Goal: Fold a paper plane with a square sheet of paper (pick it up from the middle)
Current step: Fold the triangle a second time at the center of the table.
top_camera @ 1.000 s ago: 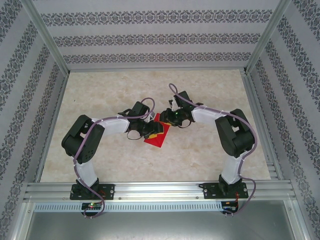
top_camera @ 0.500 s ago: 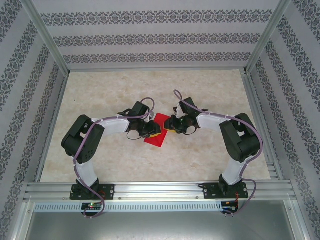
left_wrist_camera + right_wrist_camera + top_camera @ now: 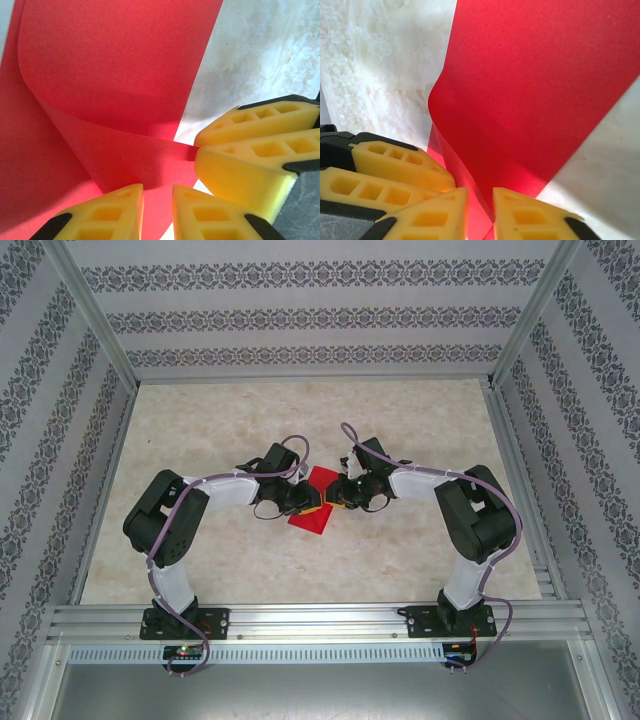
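The square sheet of paper [image 3: 312, 521] lies at the middle of the pale marbled bench [image 3: 250, 420], bright red, with one corner towards the arm bases and the opposite part raised off the surface. Both arms bend inward over the sheet from either side. The left gripper [image 3: 305, 502] sits at the sheet's left edge and the right gripper [image 3: 337, 500] at its right edge, their yellow fingertips almost meeting above it. In the left wrist view the sheet [image 3: 115, 75] curls up in a smooth, uncreased bend, and a strip of it runs between the left gripper [image 3: 157, 192] jaws, which stand close on either side of it. In that view the right gripper [image 3: 196, 148] has its jaws slightly apart, closing at the tip of the lifted flap. In the right wrist view the sheet [image 3: 530, 90] rises as a flat red panel over the bench [image 3: 380, 60], its lower end between the right gripper [image 3: 477, 192] jaws, which are not yet closed on it, and the left gripper [image 3: 451, 185] meets the sheet's curled edge with its jaws slightly apart.
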`<state>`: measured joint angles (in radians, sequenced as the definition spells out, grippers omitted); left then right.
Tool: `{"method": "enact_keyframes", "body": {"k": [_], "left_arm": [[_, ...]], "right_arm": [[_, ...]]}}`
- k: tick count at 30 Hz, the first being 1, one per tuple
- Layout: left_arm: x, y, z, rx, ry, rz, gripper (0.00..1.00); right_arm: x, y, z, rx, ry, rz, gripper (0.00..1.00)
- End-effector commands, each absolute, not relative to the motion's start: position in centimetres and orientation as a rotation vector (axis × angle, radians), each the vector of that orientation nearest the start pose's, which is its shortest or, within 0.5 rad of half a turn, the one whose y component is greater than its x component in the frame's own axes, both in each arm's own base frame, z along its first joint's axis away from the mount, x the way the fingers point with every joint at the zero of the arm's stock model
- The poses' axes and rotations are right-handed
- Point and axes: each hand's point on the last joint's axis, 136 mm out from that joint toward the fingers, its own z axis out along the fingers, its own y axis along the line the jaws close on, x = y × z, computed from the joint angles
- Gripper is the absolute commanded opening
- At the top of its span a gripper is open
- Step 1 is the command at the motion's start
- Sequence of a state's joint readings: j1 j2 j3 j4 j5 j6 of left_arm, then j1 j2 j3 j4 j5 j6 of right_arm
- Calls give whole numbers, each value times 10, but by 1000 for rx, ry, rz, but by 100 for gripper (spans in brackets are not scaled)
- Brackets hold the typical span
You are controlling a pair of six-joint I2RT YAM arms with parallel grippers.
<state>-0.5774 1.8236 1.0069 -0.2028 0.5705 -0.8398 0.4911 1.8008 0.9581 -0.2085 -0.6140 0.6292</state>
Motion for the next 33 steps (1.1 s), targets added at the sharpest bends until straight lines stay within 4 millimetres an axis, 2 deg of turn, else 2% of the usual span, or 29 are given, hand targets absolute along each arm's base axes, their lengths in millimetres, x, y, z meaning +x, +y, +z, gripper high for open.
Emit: {"method": "enact_keyframes", "body": {"k": [1, 7, 13, 33], "left_arm": [[298, -310, 54, -90, 2847, -1173, 22], [297, -315, 58, -66, 2838, -1211, 22], [297, -318, 60, -63, 2836, -1246, 22], [293, -321, 51, -51, 2873, -1244, 21]], "right_arm": [[302, 278, 40, -86, 2803, 1147, 13], [306, 268, 30, -61, 2828, 1058, 6], [310, 269, 30, -53, 2824, 1058, 5], [317, 268, 24, -66, 2839, 1020, 6]]}}
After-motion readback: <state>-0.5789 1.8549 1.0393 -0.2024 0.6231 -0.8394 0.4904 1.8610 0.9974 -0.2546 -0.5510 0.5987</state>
